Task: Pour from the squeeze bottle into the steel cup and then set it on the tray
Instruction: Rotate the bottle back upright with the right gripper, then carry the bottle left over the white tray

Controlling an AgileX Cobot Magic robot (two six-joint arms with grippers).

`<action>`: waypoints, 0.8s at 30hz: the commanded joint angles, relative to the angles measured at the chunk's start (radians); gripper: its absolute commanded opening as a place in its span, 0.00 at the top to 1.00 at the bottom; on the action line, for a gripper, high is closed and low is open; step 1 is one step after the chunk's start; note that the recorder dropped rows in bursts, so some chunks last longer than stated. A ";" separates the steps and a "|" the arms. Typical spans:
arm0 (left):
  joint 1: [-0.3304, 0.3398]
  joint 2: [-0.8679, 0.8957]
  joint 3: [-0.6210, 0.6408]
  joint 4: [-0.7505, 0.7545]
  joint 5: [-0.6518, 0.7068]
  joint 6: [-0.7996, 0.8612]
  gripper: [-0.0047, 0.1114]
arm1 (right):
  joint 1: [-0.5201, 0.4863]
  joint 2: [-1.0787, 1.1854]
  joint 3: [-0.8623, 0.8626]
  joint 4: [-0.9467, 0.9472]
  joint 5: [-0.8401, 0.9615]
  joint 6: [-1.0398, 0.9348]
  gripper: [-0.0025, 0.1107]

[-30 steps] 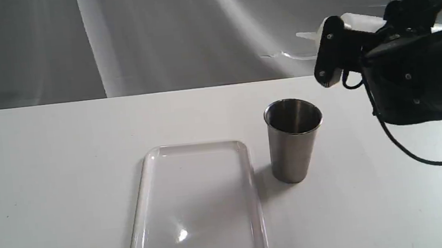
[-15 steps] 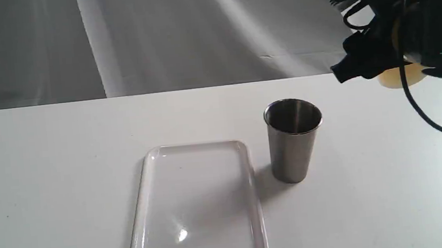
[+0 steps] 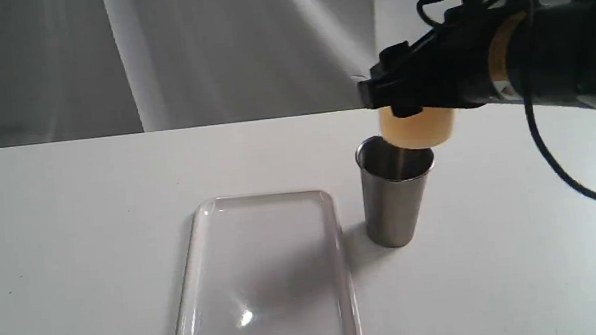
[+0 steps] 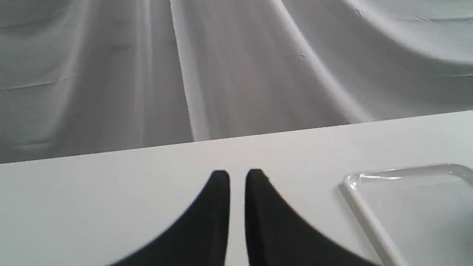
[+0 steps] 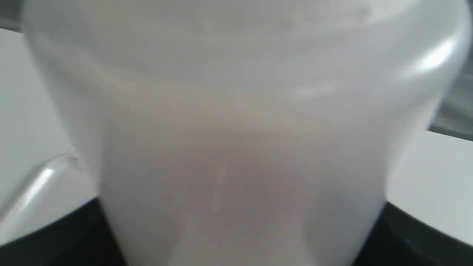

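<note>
While my right gripper (image 3: 406, 97) clamps the squeeze bottle (image 3: 418, 127) upright over the steel cup (image 3: 394, 202), the rim is what I must mind.
Its amber base hangs just above the cup's mouth, so I'd keep it clear on the way to the tray, the nozzle (out of view) up; the tray (image 3: 262, 196) waits beside the cup. My right forearm reaches in level, jaws pinching the bottle's sides; my left gripper (image 4: 237, 177) idles low, jaws nearly together, empty.
</note>
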 commanded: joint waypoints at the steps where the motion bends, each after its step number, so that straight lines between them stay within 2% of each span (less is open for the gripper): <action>1: -0.005 -0.005 0.004 0.001 -0.002 -0.003 0.89 | 0.037 -0.014 0.003 0.003 -0.092 0.007 0.53; 7: -0.005 -0.005 0.004 0.001 -0.002 -0.003 0.89 | 0.085 -0.014 0.002 0.003 -0.222 0.003 0.53; 11: -0.005 -0.005 0.004 0.001 -0.002 -0.005 0.89 | 0.090 -0.014 -0.013 0.008 -0.247 -0.044 0.53; 18: -0.005 -0.005 0.004 0.001 -0.002 -0.005 0.89 | 0.108 0.056 -0.098 0.177 -0.298 -0.412 0.53; 24: -0.005 -0.005 0.004 0.001 -0.002 -0.002 0.89 | 0.130 0.159 -0.117 0.526 -0.506 -0.779 0.53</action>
